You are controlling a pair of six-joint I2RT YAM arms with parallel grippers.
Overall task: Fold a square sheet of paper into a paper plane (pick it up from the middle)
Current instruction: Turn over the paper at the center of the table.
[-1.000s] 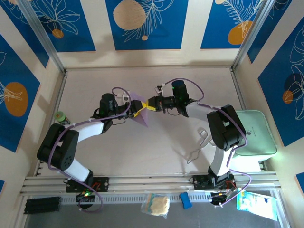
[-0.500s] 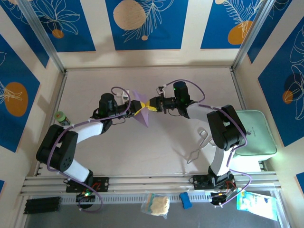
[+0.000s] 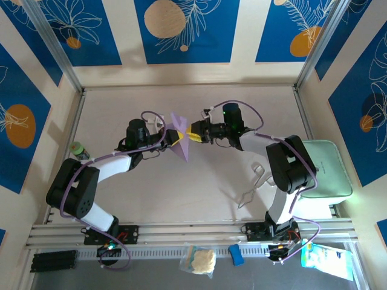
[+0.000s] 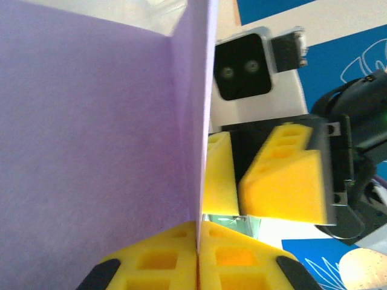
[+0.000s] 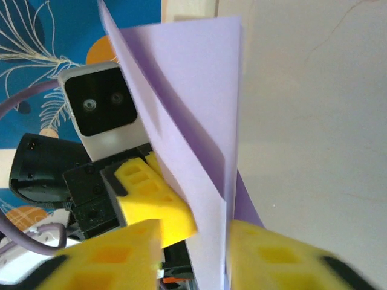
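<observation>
The lavender sheet of paper [image 3: 181, 136] is folded into a narrow pointed shape and stands on edge above the middle of the table. My left gripper [image 3: 172, 141] is shut on its folded edge; in the left wrist view the paper [image 4: 103, 133] rises from between the pressed yellow pads [image 4: 196, 244]. My right gripper [image 3: 195, 132] faces it from the right, open. In the right wrist view its fingers [image 5: 193, 260] stand apart with the paper's layered flaps [image 5: 199, 115] between them; the right-hand fingertip [image 5: 272, 260] is close beside the paper.
A pale mint tray [image 3: 326, 184] sits at the right edge. A bent wire piece [image 3: 253, 186] lies on the table by the right arm. A small green object [image 3: 77, 148] is at the left. A plastic bag [image 3: 199, 260] lies on the front rail.
The left gripper has shut on the paper. The right gripper, shut on it a second ago, has opened. The paper has turned more upright.
</observation>
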